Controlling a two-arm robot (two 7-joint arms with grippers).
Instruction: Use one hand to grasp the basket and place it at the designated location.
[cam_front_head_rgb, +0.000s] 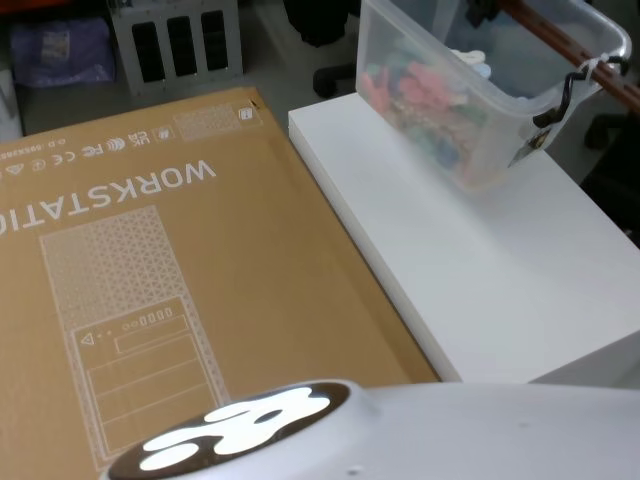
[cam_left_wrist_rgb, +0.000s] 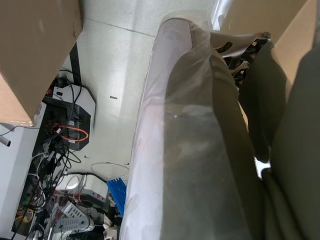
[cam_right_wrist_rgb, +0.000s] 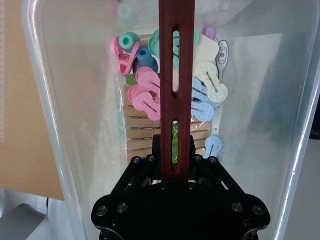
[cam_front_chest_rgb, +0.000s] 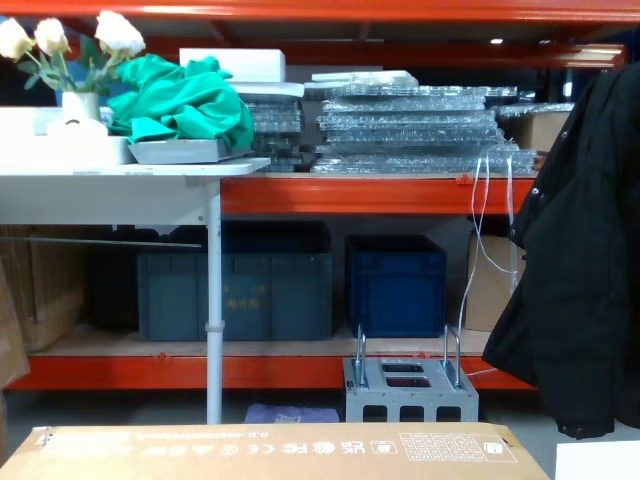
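Observation:
The basket (cam_front_head_rgb: 440, 110) is a pale translucent plastic tub holding pastel clothes pegs (cam_right_wrist_rgb: 145, 95) and wooden pegs. It hangs tilted over the far end of the white table (cam_front_head_rgb: 480, 270); I cannot tell whether its low corner touches the top. A dark red slotted handle bar (cam_front_head_rgb: 570, 55) crosses its open top. In the right wrist view my right gripper (cam_right_wrist_rgb: 176, 152) is shut on this handle bar (cam_right_wrist_rgb: 176, 60), directly above the basket's inside (cam_right_wrist_rgb: 45, 100). My left arm hangs beside my body, its wrist camera looking at the floor.
A large cardboard box (cam_front_head_rgb: 200, 250) printed WORKSTATION lies left of the white table, edge to edge. Beyond it on the floor stands a grey metal block with loop handles (cam_front_chest_rgb: 408, 385). Blue crates (cam_front_chest_rgb: 395, 285) sit under orange shelving, and a black coat (cam_front_chest_rgb: 580, 280) hangs at right.

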